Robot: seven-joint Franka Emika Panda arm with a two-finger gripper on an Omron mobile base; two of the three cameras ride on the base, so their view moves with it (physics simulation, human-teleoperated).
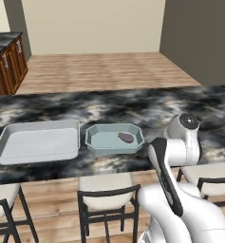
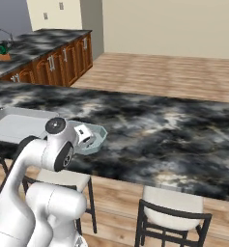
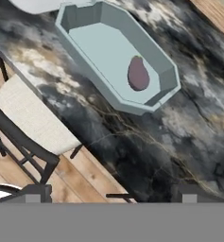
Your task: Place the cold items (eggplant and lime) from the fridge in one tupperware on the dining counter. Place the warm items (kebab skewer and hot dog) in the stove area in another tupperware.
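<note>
A small, dull purple-grey rounded eggplant (image 3: 138, 74) lies inside a pale blue-green octagonal plastic tupperware (image 3: 85, 21), near one end of its smooth floor. That tub sits on the glossy black-and-white marbled dining counter (image 1: 147, 111), just beside a larger pale grey rectangular tray (image 1: 38, 142) with rounded corners. The robot's two-finger gripper (image 3: 111, 198) hangs above the counter's edge, its jaws spread wide and empty. Cream-cushioned black-framed stools (image 1: 107, 190) stand below.

Dining counter (image 1: 133, 107): long island, glossy black-and-white marbled top. Two containers are set side by side near its stool-side edge: a pale blue octagonal tupperware (image 1: 98, 141), with the eggplant (image 1: 126, 137) lying inside toward one end, and just beside it a larger grey rectangular tray (image 1: 38, 142).
</note>
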